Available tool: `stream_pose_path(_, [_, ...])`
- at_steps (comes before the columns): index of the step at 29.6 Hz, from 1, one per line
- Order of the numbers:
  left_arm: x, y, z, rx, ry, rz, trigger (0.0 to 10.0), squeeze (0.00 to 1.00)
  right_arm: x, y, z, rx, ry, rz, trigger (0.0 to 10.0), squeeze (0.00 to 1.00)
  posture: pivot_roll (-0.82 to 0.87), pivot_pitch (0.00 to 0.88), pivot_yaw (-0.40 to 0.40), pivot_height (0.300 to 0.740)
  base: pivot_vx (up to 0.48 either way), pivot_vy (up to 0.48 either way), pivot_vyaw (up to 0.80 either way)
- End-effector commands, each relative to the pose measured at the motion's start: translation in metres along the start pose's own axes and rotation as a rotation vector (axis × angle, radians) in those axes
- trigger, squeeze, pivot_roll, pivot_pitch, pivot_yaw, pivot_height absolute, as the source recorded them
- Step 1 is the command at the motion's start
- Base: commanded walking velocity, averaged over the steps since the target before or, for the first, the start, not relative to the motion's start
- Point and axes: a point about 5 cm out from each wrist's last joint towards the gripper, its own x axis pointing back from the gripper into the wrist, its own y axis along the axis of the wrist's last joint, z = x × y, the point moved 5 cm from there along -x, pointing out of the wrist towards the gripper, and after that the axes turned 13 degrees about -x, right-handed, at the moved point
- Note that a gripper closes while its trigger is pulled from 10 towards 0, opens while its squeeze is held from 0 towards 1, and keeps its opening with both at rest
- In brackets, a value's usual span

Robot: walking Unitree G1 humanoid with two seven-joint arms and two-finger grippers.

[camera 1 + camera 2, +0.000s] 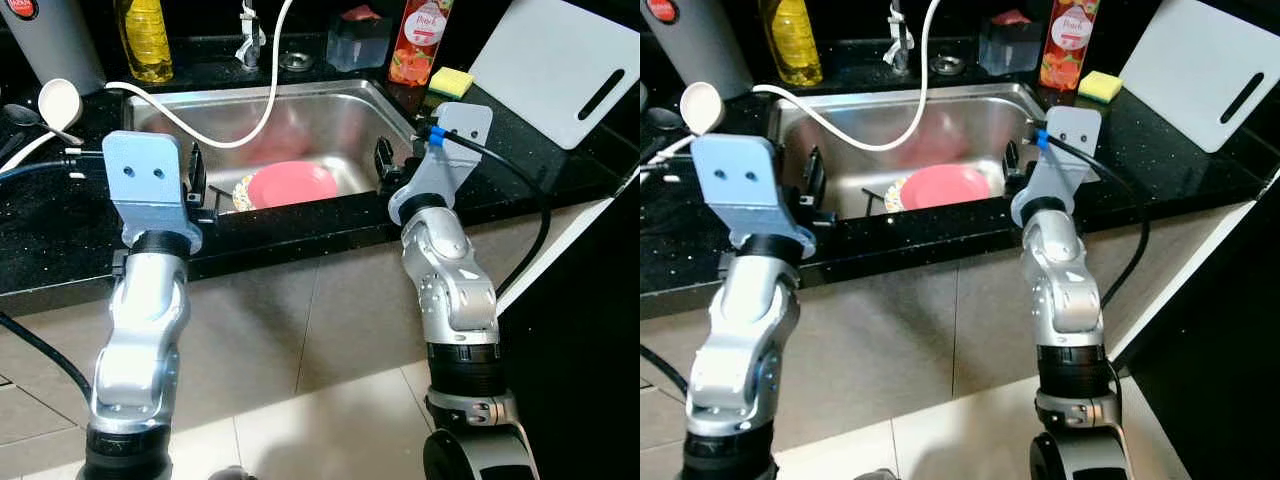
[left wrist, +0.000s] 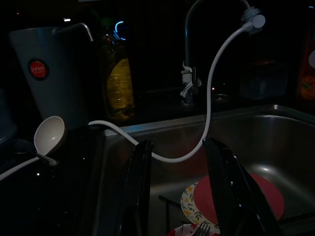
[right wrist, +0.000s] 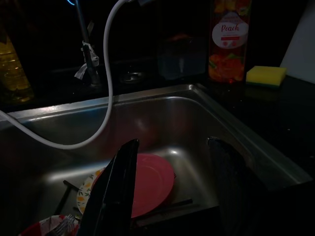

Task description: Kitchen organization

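Observation:
A pink plate [image 1: 292,184] lies in the steel sink [image 1: 330,105] on top of a patterned plate [image 1: 243,192]. Beside them sits a red patterned dish with a fork [image 3: 61,227] in it. My left gripper [image 1: 197,178] hangs open over the sink's front left edge, its fingers [image 2: 138,187] apart with nothing between them. My right gripper [image 1: 384,163] is open at the sink's front right edge, just right of the pink plate [image 3: 152,182], also holding nothing. A white hose [image 1: 215,135] loops from the faucet [image 1: 250,40] across the basin.
On the black countertop [image 1: 50,230] stand a yellow oil bottle [image 1: 145,40], a grey canister [image 1: 55,40] and a white ladle [image 1: 58,103] at the left. A peach bottle [image 1: 420,40], a yellow sponge [image 1: 450,82] and a white cutting board [image 1: 560,70] are at the right.

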Motion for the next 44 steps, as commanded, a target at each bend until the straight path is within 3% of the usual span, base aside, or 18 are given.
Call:
stream_pose_path(1, [0.001,-0.003,-0.002,-0.011,-0.002,0.006,10.0,0.00,0.000,-0.006,-0.001,0.010,-0.006,0.023,10.0,0.00,0.14,0.000,-0.035,0.740,0.000,0.000,0.00])
stream_pose_path(7, [0.001,-0.003,-0.005,-0.016,-0.005,0.006,10.0,0.00,0.000,-0.013,-0.010,0.028,-0.052,0.053,10.0,0.00,0.14,0.000,-0.038,0.740,0.000,0.000,0.40])
stream_pose_path(29, [0.000,-0.002,-0.015,-0.002,-0.040,-0.003,10.0,0.00,-0.002,-0.015,-0.014,0.062,-0.076,0.056,10.0,0.00,0.14,0.000,-0.036,0.740,0.000,0.000,0.80])
stream_pose_path(44, [-0.004,-0.016,-0.020,-0.005,-0.058,0.060,10.0,0.00,-0.002,-0.017,-0.017,0.028,-0.094,0.065,10.0,0.00,0.13,0.000,-0.020,0.740,0.000,0.000,0.00])
